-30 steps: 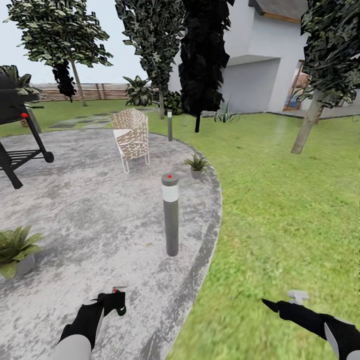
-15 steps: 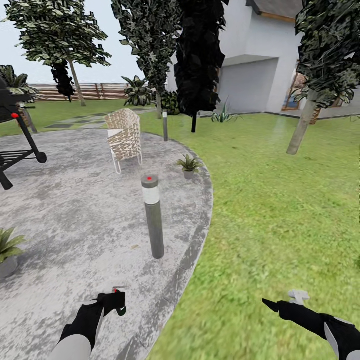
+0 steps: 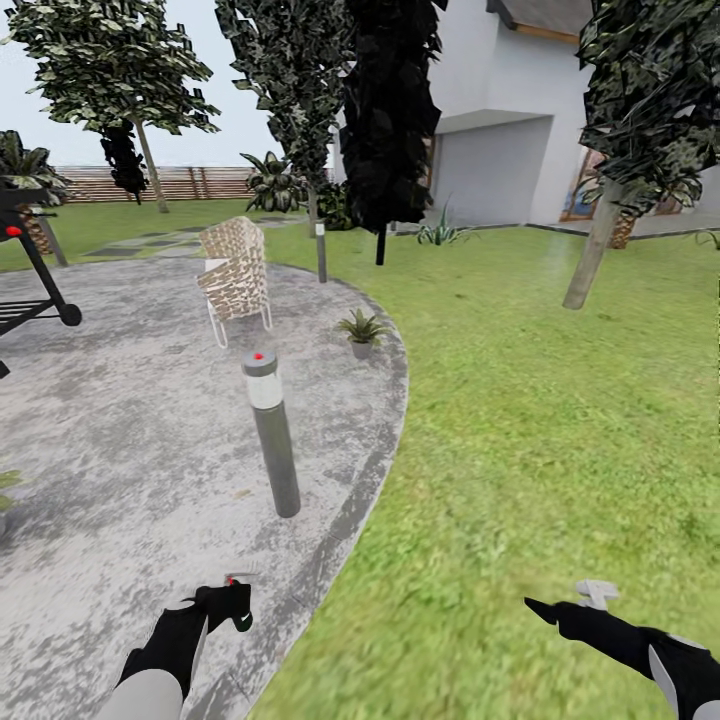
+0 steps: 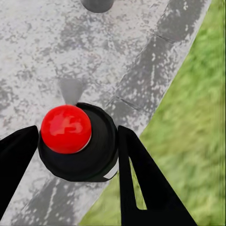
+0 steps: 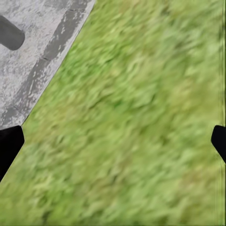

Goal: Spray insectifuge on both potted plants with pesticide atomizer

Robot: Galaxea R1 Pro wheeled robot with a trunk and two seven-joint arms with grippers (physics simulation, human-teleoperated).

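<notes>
Left arm stretched forward and low over the patio (image 3: 120,420); left gripper (image 3: 228,603) clamped around the atomizer (image 4: 77,141), fingers (image 4: 141,179) pressed on both sides, red-topped cap poking up between them; right arm reaching out over the lawn (image 3: 560,400), right gripper (image 3: 570,603) spread wide and holding nothing; one potted plant (image 3: 361,330) up ahead at the patio's edge, beyond the bollard (image 3: 272,433) and right of the wicker chair (image 3: 234,270).

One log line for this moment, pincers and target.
left pincer: shut on atomizer | right pincer: open, over grass | potted plant: ahead at patio edge
</notes>
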